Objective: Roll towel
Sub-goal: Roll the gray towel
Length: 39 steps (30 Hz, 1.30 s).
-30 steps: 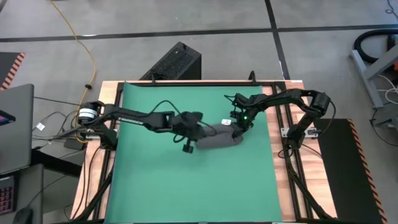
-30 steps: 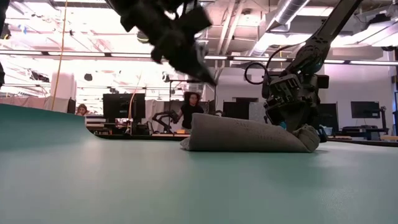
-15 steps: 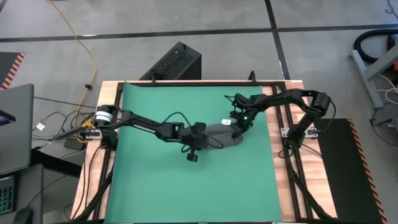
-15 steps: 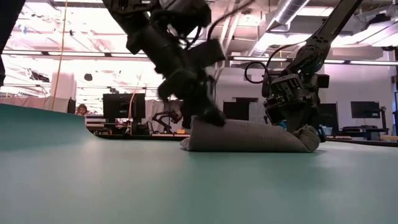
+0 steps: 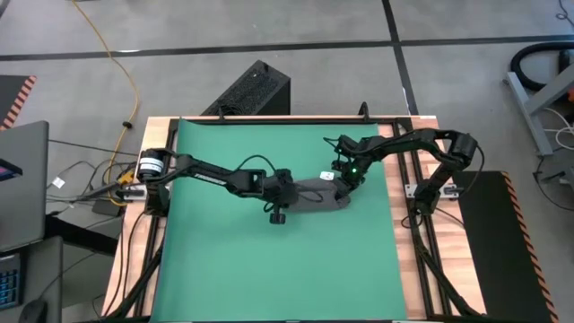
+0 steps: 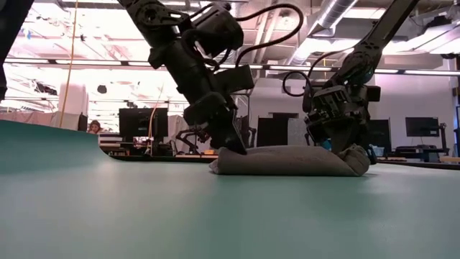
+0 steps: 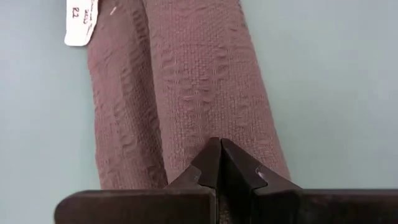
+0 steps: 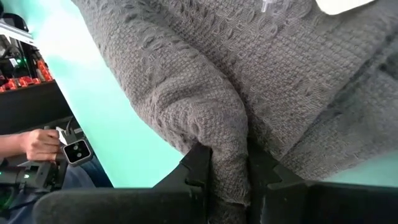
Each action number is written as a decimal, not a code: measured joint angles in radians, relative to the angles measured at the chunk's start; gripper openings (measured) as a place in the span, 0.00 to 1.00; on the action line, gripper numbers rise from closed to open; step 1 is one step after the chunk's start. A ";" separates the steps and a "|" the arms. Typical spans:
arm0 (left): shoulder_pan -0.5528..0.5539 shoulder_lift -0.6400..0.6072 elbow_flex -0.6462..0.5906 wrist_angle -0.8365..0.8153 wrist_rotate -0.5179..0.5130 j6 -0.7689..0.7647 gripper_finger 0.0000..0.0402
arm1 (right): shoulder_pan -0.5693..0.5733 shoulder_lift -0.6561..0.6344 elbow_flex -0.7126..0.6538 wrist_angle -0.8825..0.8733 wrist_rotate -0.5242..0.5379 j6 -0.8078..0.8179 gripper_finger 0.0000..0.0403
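The dark grey towel [image 5: 316, 196] lies rolled into a low, long bundle on the green mat [image 5: 224, 260], near the mat's middle, with its white tag [image 7: 81, 22] on top near the right end. My left gripper [image 5: 289, 192] is shut and bears down on the roll's left end [image 6: 226, 152]. My right gripper [image 5: 344, 186] is shut on the roll's right end [image 6: 352, 160]. The roll rests on the mat along its whole underside. My left gripper presses its shut fingertips [image 7: 219, 149] down on the top of the roll near its left end [image 7: 205, 124]. The fingers come slanting down from the table's left and lie along the roll. The roll lies flat on the mat under them. My right gripper pinches a raised fold of the towel [image 8: 229, 155] between its two fingers [image 8: 198, 163] at the roll's right end. The fingers come from above, pointing down. Several layers bunch up in the fold. The roll stays on the mat.
The mat covers most of the wooden table [image 5: 408, 269], with free room on it toward the near edge [image 6: 144, 216]. A black box [image 5: 256, 90] stands on the floor beyond the far edge. A person's hand [image 8: 37, 143] shows beyond the table in the right wrist view.
My left gripper has gone down onto the roll's left end. Under it the roll has been squashed lower and flatter than before. The roll's right end has stayed in place.
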 joint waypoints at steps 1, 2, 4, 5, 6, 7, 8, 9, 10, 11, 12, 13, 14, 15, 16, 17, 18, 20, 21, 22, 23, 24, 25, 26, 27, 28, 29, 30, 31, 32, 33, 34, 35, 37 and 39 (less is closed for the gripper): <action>0.002 0.000 -0.001 -0.004 0.001 -0.009 0.00 | 0.002 0.000 0.000 0.000 0.001 0.000 0.17; 0.004 0.000 -0.006 -0.005 0.002 -0.018 0.00 | 0.004 0.000 0.000 0.001 0.002 0.000 0.17; 0.008 0.000 -0.016 -0.008 0.001 -0.027 0.00 | 0.006 0.000 0.000 0.006 0.003 0.000 0.17; 0.008 0.000 -0.026 -0.010 0.001 -0.031 0.00 | 0.006 0.000 0.000 0.008 0.002 0.000 0.17; 0.008 0.000 -0.037 -0.010 0.001 -0.037 0.00 | 0.006 0.000 0.000 0.010 0.002 -0.002 0.17; 0.007 -0.001 -0.049 -0.007 0.001 -0.044 0.00 | 0.006 -0.001 0.000 0.014 0.002 -0.005 0.17; 0.007 -0.001 -0.063 -0.002 0.004 -0.053 0.00 | 0.005 -0.002 -0.001 0.022 0.002 -0.007 0.17; 0.007 -0.003 -0.077 0.003 0.012 -0.062 0.00 | 0.003 -0.002 -0.001 0.030 0.003 -0.007 0.19; 0.008 -0.005 -0.092 0.008 0.018 -0.070 0.00 | -0.002 -0.002 0.000 0.034 0.002 -0.007 0.23; 0.008 -0.007 -0.105 0.015 0.021 -0.078 0.00 | -0.006 -0.002 0.000 0.035 0.001 -0.004 0.27; 0.008 -0.007 -0.118 0.030 0.021 -0.082 0.00 | -0.009 -0.002 0.000 0.036 0.001 -0.003 0.31; 0.008 -0.008 -0.131 0.045 0.021 -0.088 0.00 | -0.013 -0.002 0.000 0.037 0.002 -0.003 0.35; 0.008 -0.008 -0.139 0.052 0.021 -0.094 0.00 | -0.014 -0.002 0.000 0.037 0.002 -0.003 0.38; 0.008 -0.008 -0.145 0.057 0.021 -0.100 0.00 | -0.015 -0.002 0.000 0.037 0.003 -0.003 0.40; 0.008 -0.007 -0.146 0.057 0.021 -0.104 0.00 | -0.018 -0.002 0.000 0.037 0.003 -0.007 0.42; 0.008 -0.007 -0.146 0.058 0.020 -0.105 0.00 | -0.019 -0.002 0.000 0.036 0.002 -0.015 0.43; 0.008 -0.006 -0.146 0.059 0.020 -0.105 0.00 | -0.020 -0.002 0.004 0.034 0.003 -0.026 0.44; 0.008 -0.006 -0.147 0.061 0.020 -0.102 0.00 | -0.020 -0.004 0.016 0.027 0.006 -0.057 0.44; 0.008 -0.006 -0.147 0.061 0.020 -0.102 0.00 | -0.021 -0.010 0.023 0.024 0.014 -0.070 0.44; 0.008 -0.005 -0.147 0.060 0.020 -0.101 0.00 | -0.022 -0.017 0.031 0.021 0.025 -0.082 0.44; 0.008 -0.005 -0.147 0.057 0.020 -0.101 0.00 | -0.027 -0.027 0.040 0.011 0.030 -0.097 0.43; 0.008 -0.005 -0.147 0.055 0.020 -0.096 0.00 | -0.035 -0.041 0.049 -0.008 0.038 -0.121 0.42; 0.008 -0.005 -0.148 0.054 0.020 -0.093 0.00 | -0.044 -0.056 0.059 -0.034 0.048 -0.146 0.42; 0.008 -0.005 -0.148 0.054 0.020 -0.090 0.00 | -0.055 -0.075 0.070 -0.062 0.066 -0.169 0.41; 0.008 -0.004 -0.148 0.054 0.020 -0.090 0.00 | -0.067 -0.095 0.078 -0.088 0.084 -0.192 0.41; 0.008 -0.004 -0.149 0.054 0.020 -0.090 0.00 | -0.081 -0.114 0.083 -0.114 0.100 -0.213 0.41; 0.008 -0.004 -0.149 0.053 0.020 -0.090 0.00 | -0.097 -0.136 0.085 -0.138 0.117 -0.234 0.40; 0.008 -0.004 -0.149 0.052 0.020 -0.090 0.00 | -0.111 -0.157 0.085 -0.155 0.133 -0.255 0.40; 0.008 -0.003 -0.149 0.046 0.020 -0.090 0.00 | -0.126 -0.180 0.084 -0.175 0.146 -0.281 0.40; 0.007 -0.003 -0.149 0.039 0.021 -0.090 0.00 | -0.137 -0.204 0.084 -0.188 0.157 -0.312 0.40; 0.007 -0.003 -0.149 0.037 0.022 -0.090 0.00 | -0.147 -0.227 0.084 -0.196 0.165 -0.347 0.40; 0.007 -0.003 -0.149 0.038 0.022 -0.089 0.00 | -0.155 -0.250 0.084 -0.204 0.165 -0.384 0.40; 0.007 -0.003 -0.149 0.037 0.023 -0.090 0.00 | -0.156 -0.273 0.084 -0.208 0.150 -0.419 0.40; 0.007 -0.003 -0.149 0.038 0.024 -0.084 0.00 | -0.148 -0.319 0.084 -0.201 0.080 -0.480 0.40; 0.007 -0.003 -0.149 0.038 0.025 -0.079 0.00 | -0.115 -0.365 0.086 -0.183 0.031 -0.527 0.40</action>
